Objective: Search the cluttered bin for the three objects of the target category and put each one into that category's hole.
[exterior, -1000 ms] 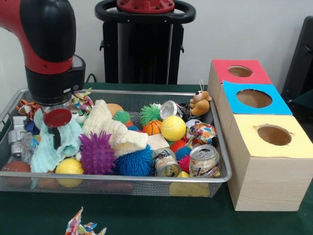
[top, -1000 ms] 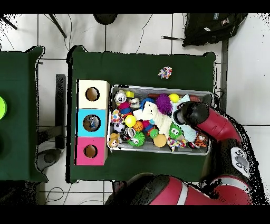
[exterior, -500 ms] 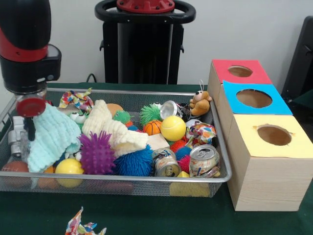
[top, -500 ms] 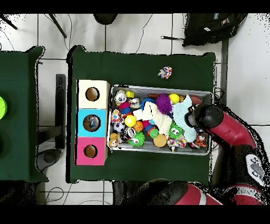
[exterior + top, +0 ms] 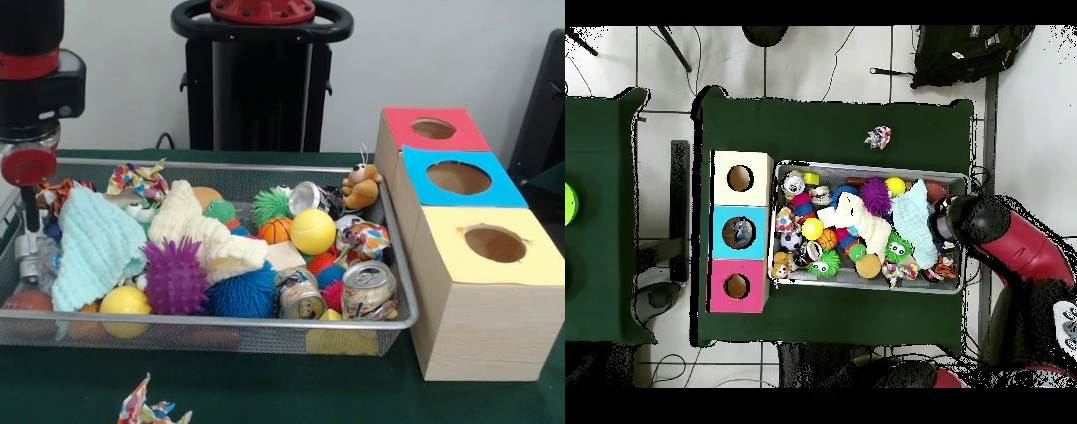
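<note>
The mint cloth point(image 5: 95, 247) – soft, light, floppy – wants pinching at a raised fold; the gripper point(image 5: 31, 212) holds nothing.

The basket point(image 5: 221, 325) sits on the table point(image 5: 265, 393), full of toys. Three boxes point(image 5: 481, 291) stand in a row just beside it, on its right in the front view. A cloth point(image 5: 93, 247) lies on the toys at the left end

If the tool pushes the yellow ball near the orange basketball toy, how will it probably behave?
The yellow ball is round and smooth, so it would likely roll rather than slide. It rests on other toys in the wire bin, so it may settle into a nearby gap. It looks light.
</note>
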Tool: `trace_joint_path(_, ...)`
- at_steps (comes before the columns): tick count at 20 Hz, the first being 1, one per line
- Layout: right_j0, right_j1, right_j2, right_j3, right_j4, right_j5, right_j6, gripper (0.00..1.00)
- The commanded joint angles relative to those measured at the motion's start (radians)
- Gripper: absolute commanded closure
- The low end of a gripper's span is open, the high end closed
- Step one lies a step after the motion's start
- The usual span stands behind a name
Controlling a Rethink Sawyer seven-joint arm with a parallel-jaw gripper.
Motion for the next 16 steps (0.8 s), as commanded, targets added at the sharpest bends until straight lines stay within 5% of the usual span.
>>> trace_joint_path(1,-0.017,-0.005,0.055,-0.028,-0.052,0.102,-0.048,0.00)
trace_joint_path(16,-0.004,-0.014,0.060,-0.004,-0.062,0.080,-0.019,0.00)
